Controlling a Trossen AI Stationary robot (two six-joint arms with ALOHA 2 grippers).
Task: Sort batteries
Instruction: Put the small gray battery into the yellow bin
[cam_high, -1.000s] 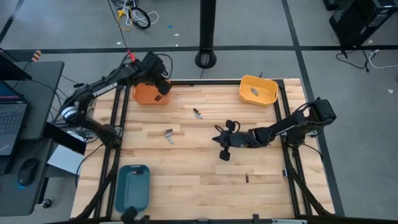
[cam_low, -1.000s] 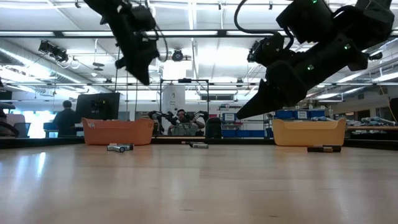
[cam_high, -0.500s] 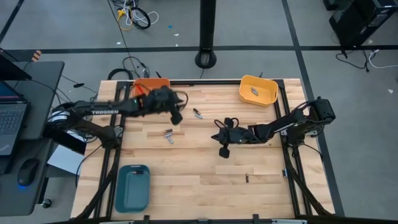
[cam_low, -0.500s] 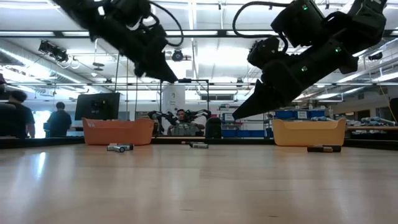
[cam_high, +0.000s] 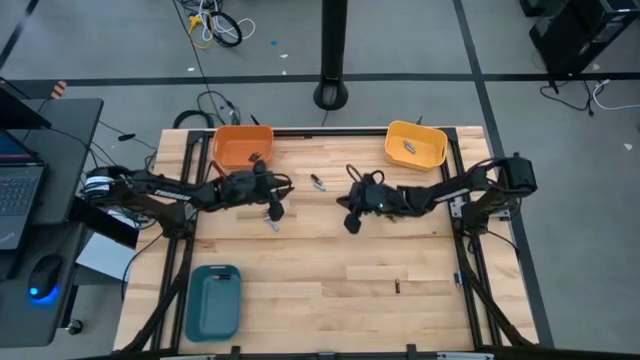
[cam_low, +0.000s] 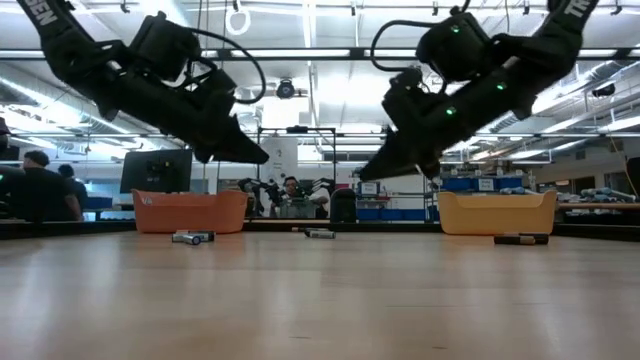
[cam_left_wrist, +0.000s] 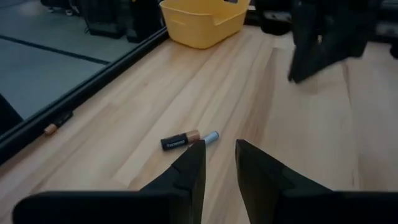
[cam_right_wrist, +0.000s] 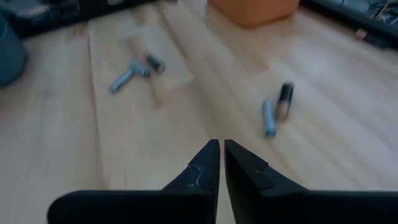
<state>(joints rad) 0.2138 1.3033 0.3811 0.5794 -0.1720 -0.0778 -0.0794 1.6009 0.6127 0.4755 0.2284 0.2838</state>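
Two small batteries, one silvery and one dark, (cam_high: 270, 216) lie on the wooden table left of centre. My left gripper (cam_high: 276, 209) hangs over them with its fingers a narrow gap apart (cam_left_wrist: 219, 155) and holds nothing. A dark-and-copper battery beside a silvery one (cam_high: 317, 182) lies farther back and shows in the left wrist view (cam_left_wrist: 186, 139) and the right wrist view (cam_right_wrist: 277, 109). My right gripper (cam_high: 349, 222) is shut and empty (cam_right_wrist: 221, 152) above the table's middle. Another battery (cam_high: 396, 286) lies toward the near right.
An orange tray (cam_high: 243, 147) stands at the far left. A yellow tray (cam_high: 432, 150) at the far right holds a battery (cam_high: 408, 147). A teal tray (cam_high: 213, 300) sits at the near left. The right arm (cam_left_wrist: 329, 37) stands beyond the far pair in the left wrist view.
My left gripper has swung from over the orange tray toward the table's middle and near side, and has come down over the left pair of batteries. My right gripper has moved toward the far edge and a little left. The batteries have not moved.
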